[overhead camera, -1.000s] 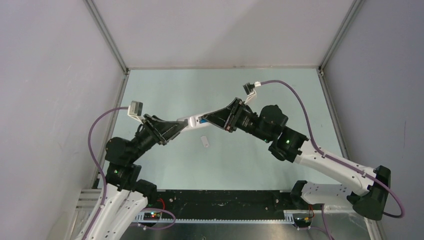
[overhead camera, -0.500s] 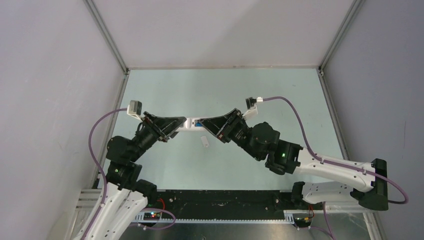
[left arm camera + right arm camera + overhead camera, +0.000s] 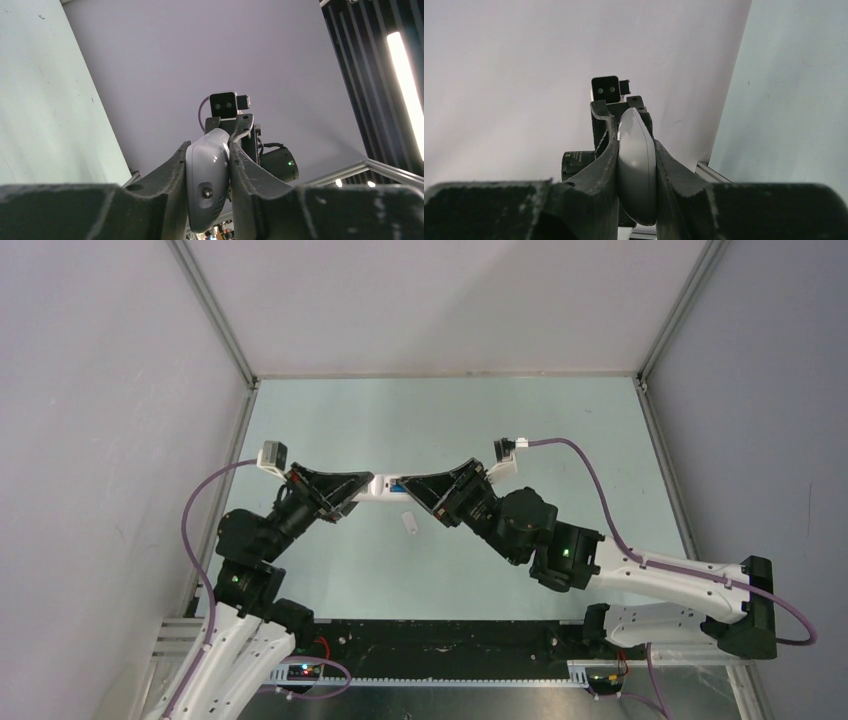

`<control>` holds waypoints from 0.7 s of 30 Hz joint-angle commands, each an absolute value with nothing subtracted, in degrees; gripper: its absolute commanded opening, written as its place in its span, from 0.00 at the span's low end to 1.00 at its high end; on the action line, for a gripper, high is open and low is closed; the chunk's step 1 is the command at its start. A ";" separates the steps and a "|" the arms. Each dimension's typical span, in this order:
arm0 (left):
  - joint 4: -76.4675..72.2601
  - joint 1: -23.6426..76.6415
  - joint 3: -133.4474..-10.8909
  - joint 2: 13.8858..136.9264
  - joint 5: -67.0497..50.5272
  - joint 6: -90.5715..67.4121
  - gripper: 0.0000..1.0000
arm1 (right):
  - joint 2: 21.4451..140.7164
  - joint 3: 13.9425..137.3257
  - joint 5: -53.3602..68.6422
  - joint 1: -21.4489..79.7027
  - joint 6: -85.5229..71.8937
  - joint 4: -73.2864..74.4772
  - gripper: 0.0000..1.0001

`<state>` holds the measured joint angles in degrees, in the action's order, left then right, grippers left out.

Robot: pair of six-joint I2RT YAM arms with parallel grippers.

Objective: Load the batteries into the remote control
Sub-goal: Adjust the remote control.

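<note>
Two scuffed grips on one smooth rounded remote control [image 3: 207, 180]: left hand [image 3: 209, 148], right hand [image 3: 635, 146].

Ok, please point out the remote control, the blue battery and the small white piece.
remote control [image 3: 636, 167]: right wrist view, its rounded edge.
blue battery [image 3: 397, 485]: top view, its visible blue side.
small white piece [image 3: 408, 523]: top view, its middle.

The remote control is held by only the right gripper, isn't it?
No, both grippers hold it. The left wrist view shows the left gripper clamped on the remote control too, while the right gripper grips its other end.
</note>
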<state>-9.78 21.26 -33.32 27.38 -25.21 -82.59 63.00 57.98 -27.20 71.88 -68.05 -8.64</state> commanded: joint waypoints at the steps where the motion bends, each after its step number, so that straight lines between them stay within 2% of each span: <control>1: -13.66 21.64 -33.62 27.25 -27.95 -82.58 0.31 | 63.87 57.57 -30.98 70.52 -69.57 -6.63 0.23; 3: -13.63 21.63 -33.70 27.81 -28.74 -82.47 0.25 | 64.04 57.57 -29.92 70.05 -69.97 -6.29 0.24; 4: -13.67 21.63 -33.67 28.02 -28.92 -82.38 0.17 | 64.06 57.57 -29.32 69.81 -70.20 -6.13 0.25; 6: -13.67 21.62 -33.71 28.30 -29.21 -82.28 0.04 | 64.07 57.57 -28.59 69.48 -70.78 -5.40 0.31; 7: -13.69 21.62 -33.73 28.39 -29.19 -82.27 0.02 | 63.98 57.52 -28.49 69.37 -71.12 -4.58 0.38; 8: -13.60 21.67 -33.74 28.45 -29.14 -82.22 0.01 | 63.74 57.51 -28.37 69.18 -71.50 -4.22 0.42; 9: -13.61 21.63 -33.75 28.56 -28.71 -82.16 0.01 | 63.64 57.54 -28.43 69.17 -71.61 -3.52 0.53; 11: -13.18 21.62 -33.74 28.79 -27.90 -82.11 0.00 | 63.16 57.56 -28.62 69.09 -71.69 -2.52 0.67; 13: -12.73 21.58 -33.68 29.32 -27.15 -81.98 0.00 | 62.52 57.57 -29.07 68.95 -70.87 -1.76 0.76; 17: -12.29 21.50 -33.33 30.71 -26.13 -81.28 0.00 | 60.39 57.57 -29.24 68.36 -69.85 0.78 0.87; 21: -11.38 21.06 -32.87 32.21 -25.26 -78.96 0.00 | 58.01 57.57 -29.62 67.78 -69.26 4.77 0.91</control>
<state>-10.22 21.30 -33.30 31.07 -26.81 -82.11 61.73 57.45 -27.05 68.49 -70.46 1.04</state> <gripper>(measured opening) 0.297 0.898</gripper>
